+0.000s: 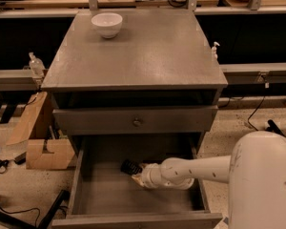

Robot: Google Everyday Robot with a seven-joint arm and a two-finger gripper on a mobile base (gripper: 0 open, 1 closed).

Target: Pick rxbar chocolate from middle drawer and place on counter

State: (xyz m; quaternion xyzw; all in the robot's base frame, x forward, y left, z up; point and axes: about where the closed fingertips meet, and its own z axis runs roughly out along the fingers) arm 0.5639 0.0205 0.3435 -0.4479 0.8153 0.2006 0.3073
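Middle drawer (104,195), tool (129,167) inside.

The middle drawer (103,192) is a deep grey wooden box pulled fully out toward 6 o'clock at the foot of the cabinet, its plain floor and side walls open to view. The gripper (132,168) sits low inside it, over the floor just toward 12 o'clock of the drawer's centre. Only a small dark shape shows at its tip, and whether that is the rxbar chocolate cannot be told. The counter (152,56) is the broad, flat, faintly glossy grey top slab at 12 o'clock of the drawer, level, with a thin overhanging edge.
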